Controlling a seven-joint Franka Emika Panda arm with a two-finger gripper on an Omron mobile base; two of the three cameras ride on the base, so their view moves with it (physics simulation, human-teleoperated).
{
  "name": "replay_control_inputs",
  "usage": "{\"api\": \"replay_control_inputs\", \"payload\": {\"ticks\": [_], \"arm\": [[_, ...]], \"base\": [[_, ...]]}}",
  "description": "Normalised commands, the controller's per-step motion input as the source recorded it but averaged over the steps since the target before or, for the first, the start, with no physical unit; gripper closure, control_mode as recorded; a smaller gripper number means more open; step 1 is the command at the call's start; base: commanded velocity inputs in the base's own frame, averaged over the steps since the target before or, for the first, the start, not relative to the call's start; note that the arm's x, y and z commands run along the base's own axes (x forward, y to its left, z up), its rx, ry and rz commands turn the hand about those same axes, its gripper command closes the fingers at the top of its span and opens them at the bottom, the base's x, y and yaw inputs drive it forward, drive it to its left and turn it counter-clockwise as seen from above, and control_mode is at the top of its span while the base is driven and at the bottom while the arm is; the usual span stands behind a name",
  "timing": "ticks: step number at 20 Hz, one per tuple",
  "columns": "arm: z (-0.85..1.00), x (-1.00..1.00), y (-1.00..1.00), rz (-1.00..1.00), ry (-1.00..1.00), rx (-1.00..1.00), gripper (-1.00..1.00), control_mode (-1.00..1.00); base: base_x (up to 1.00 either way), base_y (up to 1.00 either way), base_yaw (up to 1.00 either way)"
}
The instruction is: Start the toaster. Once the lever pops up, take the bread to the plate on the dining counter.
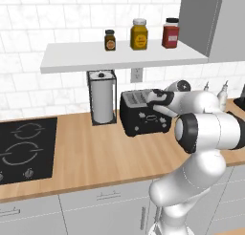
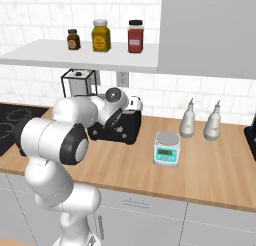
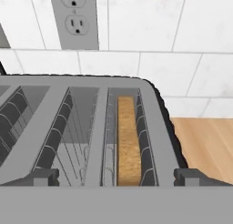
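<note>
Countertop of pale wood (image 1: 86,157) runs under a white tiled wall, and we see our white arm with dark joints (image 1: 210,129) reaching across it toward the back. A white shelf (image 1: 119,57) above carries three spice jars (image 1: 139,34), kept off the work surface. Below the shelf stands a white paper-towel roll in a black wire frame (image 1: 102,98), just beside the black boxy multi-slot toaster (image 1: 143,115), which sits near the wall, presumably so its cord reaches the grey wall outlet (image 3: 75,18) behind it. To the other side, well apart, we find a small teal-faced kitchen scale (image 2: 166,148) and two pale bottles (image 2: 188,119).

Our two-finger gripper (image 3: 116,176) hovers over the toaster's top, jaws spread fully wide and holding nothing; its dark fingertips (image 3: 43,176) straddle the slots. The tan-brown slice of bread (image 3: 128,141) stands on edge, sunk down inside the right-hand slot in the hand view, now toasting.

We judge that the toaster has already been started; the hand probably needs to wait for the bread to pop up. The plate and dining counter lie elsewhere.
</note>
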Motion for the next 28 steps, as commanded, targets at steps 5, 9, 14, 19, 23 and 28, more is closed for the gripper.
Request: {"api": "replay_control_inputs", "payload": {"ticks": [5, 9, 14, 19, 23, 28], "arm": [[0.0, 0.0, -0.04, 0.0, 0.0, 0.0, -1.0, -1.0], [0.0, 0.0, -0.04, 0.0, 0.0, 0.0, -1.0, -1.0], [0.0, 0.0, -0.05, 0.0, 0.0, 0.0, -1.0, -1.0], [0.0, 0.0, -0.08, 0.0, 0.0, 0.0, -1.0, -1.0], [0.0, 0.0, -0.04, 0.0, 0.0, 0.0, -1.0, -1.0], [0.0, 0.0, 0.0, 0.0, 0.0, 0.0, -1.0, -1.0]], "base": [[0.0, 0.0, 0.0], [0.0, 0.0, 0.0], [0.0, 0.0, 0.0], [0.0, 0.0, 0.0], [0.0, 0.0, 0.0], [0.0, 0.0, 0.0]]}}
